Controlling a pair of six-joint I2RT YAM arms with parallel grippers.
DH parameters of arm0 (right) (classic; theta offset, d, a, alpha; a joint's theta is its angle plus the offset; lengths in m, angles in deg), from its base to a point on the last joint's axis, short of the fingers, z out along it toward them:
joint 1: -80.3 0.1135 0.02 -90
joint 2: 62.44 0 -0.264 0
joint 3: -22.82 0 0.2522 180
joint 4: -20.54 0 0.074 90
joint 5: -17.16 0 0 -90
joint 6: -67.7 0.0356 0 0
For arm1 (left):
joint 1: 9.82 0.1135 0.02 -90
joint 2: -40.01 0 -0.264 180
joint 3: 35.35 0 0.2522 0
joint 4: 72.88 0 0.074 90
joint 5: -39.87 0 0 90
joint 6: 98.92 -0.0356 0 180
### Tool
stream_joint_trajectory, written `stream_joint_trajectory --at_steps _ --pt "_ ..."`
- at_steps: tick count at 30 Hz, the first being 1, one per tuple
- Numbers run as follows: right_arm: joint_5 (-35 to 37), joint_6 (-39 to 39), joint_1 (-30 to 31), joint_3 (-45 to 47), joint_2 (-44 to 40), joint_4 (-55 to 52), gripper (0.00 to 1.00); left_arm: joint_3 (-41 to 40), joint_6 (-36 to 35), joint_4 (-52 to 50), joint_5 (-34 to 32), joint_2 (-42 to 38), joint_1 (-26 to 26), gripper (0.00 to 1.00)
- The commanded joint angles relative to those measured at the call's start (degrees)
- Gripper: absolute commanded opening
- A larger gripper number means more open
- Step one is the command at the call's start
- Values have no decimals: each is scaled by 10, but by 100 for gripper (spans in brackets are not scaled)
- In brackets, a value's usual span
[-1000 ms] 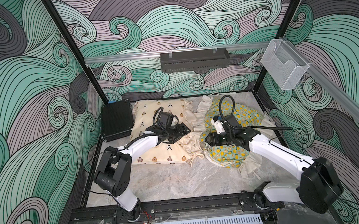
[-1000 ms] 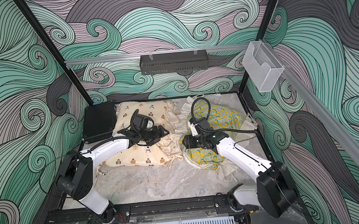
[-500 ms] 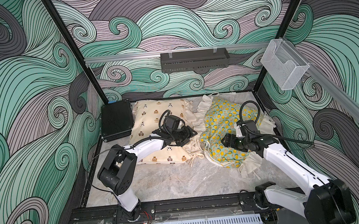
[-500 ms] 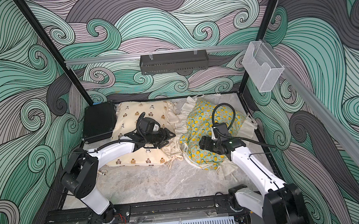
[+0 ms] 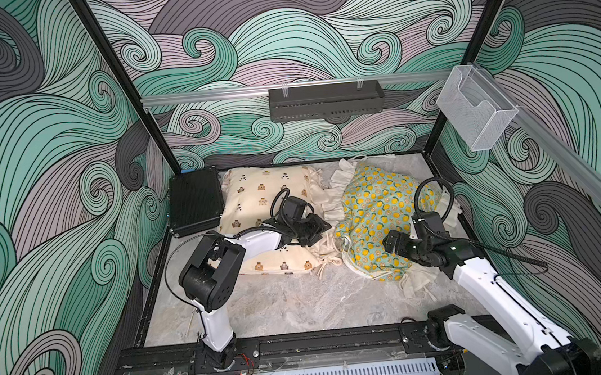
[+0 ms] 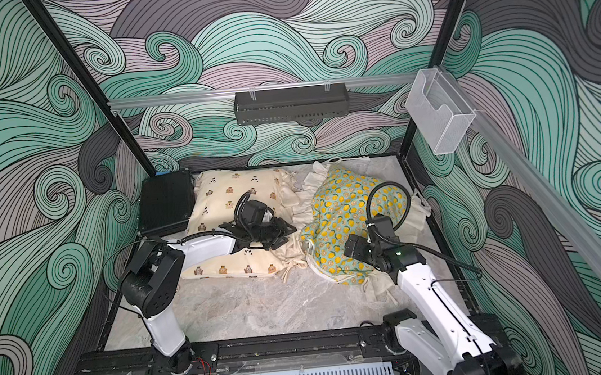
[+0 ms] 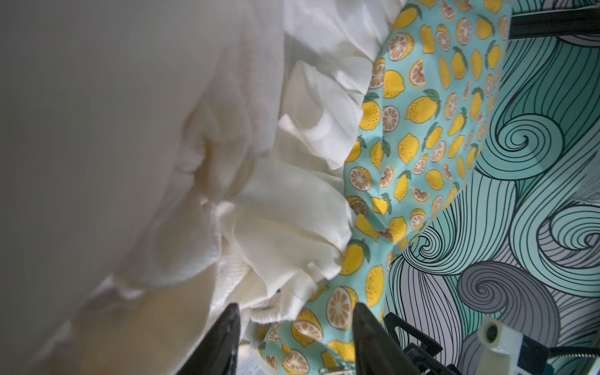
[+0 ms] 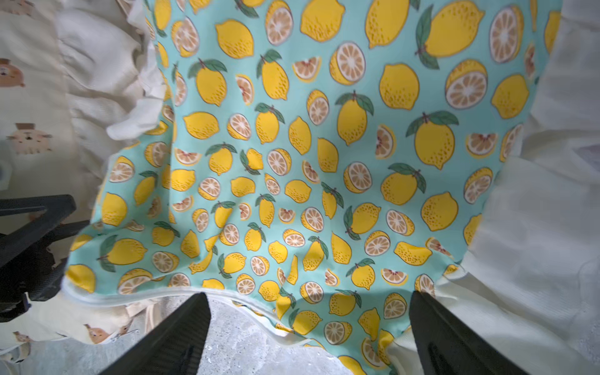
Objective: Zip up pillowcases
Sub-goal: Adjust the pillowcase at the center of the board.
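Our right pincer [image 8: 310,293] gapes empty, lemon case [image 8: 324,162] hem between tips: lining up for zip, we guess. Left pincer [image 7: 295,306] half-open at ruffle [image 7: 285,211], ungripped.

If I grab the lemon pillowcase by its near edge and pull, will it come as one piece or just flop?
Likely floppy: the lemon pillowcase is creased and sags unevenly, so a pinched edge would probably stretch before the stuffed body follows. It is probably light for its bulk, since it looks soft-stuffed. Its cream ruffle meets the bear pillowcase, so pulling might tug that too.
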Motion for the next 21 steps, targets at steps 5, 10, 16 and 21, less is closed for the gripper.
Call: stream_joint_trajectory --at_steps 5,10,16,21 --pt "-7 4 -8 21 23 15 99 37 10 18 7 37 -7 45" --pt "-19 7 -18 33 42 40 99 50 20 13 -4 54 -12 42" --pt "-22 6 -25 44 58 64 99 68 17 12 -15 70 -20 35" --pt "-28 9 -30 51 76 85 99 77 18 14 -19 81 -20 27"
